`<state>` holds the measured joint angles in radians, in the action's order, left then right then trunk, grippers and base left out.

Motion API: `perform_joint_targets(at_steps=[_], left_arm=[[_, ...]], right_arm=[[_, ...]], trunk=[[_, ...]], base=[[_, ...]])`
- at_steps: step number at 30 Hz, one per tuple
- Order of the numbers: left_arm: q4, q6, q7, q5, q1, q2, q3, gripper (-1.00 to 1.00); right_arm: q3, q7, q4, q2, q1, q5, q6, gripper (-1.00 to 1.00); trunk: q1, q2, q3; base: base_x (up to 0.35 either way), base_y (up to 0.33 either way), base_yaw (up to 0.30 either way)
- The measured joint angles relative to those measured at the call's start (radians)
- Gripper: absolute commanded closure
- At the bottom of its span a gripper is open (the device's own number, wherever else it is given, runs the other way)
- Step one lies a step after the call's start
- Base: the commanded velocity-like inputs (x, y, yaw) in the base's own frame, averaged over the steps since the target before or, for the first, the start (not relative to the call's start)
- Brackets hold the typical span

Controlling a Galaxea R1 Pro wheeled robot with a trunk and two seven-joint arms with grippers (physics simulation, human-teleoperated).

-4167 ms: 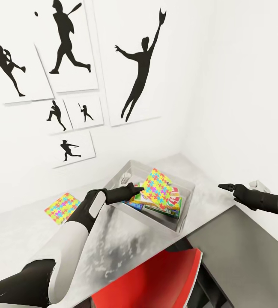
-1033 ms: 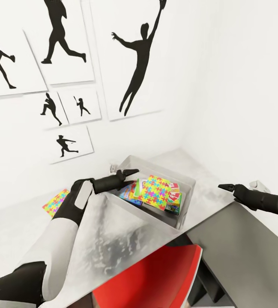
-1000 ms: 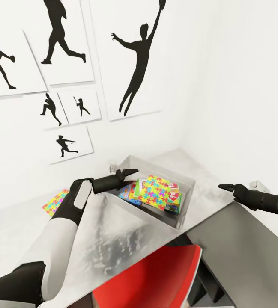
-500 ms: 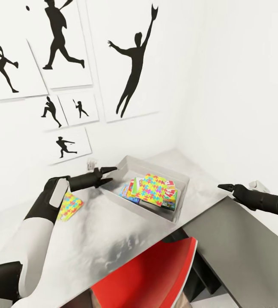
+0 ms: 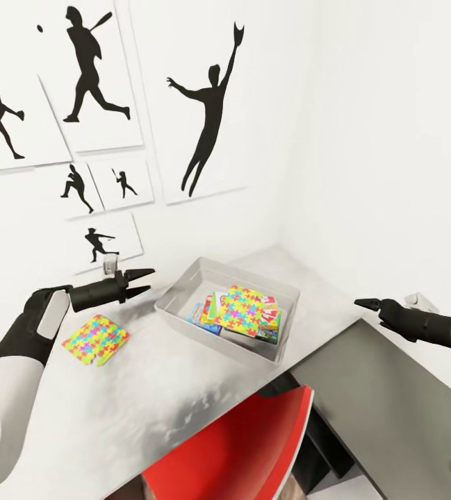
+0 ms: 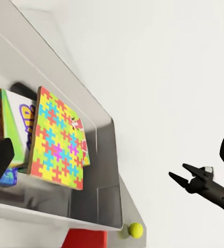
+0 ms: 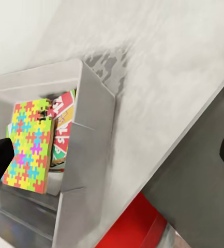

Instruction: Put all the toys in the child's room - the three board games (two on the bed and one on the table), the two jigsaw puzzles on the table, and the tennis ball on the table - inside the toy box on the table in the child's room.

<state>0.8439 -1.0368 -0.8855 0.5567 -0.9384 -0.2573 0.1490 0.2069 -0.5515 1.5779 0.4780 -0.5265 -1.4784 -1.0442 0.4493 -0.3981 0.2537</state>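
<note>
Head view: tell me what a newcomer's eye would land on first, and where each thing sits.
The toy box in the middle of the white table draws the eye first, with a bright jigsaw puzzle lying on top of the board games inside it. A second jigsaw puzzle lies flat on the table beside the box, just below the left claw, which hangs open above it. On the wall behind, black baseball silhouettes stand out, and a red chair sits at the table's near edge.
</note>
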Motion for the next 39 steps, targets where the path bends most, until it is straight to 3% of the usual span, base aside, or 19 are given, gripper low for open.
perform_joint_targets(at_steps=[5,12,24,39], left_arm=[[0.0,0.001,-0.067,-0.002,0.008,-0.06,0.0,-1.0],[0.0,0.001,-0.1,-0.002,0.022,-0.134,0.0,-1.0],[-0.001,0.002,-0.104,-0.001,0.025,-0.17,0.0,-1.0],[-0.002,0.002,-0.104,-0.009,0.025,-0.175,0.0,-1.0]], right_arm=[[-0.002,-0.001,0.0,-0.002,0.0,0.0,0.0,-1.0],[-0.004,-0.001,0.0,-0.007,0.0,0.0,0.0,-1.0],[-0.001,0.0,0.0,-0.007,0.009,0.001,0.0,-1.0],[0.003,-0.001,0.0,-0.009,0.026,0.005,0.0,-1.0]], trunk=[[0.0,0.0,-0.008],[0.001,0.0,-0.019],[0.001,0.0,-0.038],[0.0,0.0,-0.061]], base=[[-0.001,0.0,-0.08],[-0.174,0.0,-0.067],[-0.312,0.0,-0.008],[-0.262,0.0,0.036]])
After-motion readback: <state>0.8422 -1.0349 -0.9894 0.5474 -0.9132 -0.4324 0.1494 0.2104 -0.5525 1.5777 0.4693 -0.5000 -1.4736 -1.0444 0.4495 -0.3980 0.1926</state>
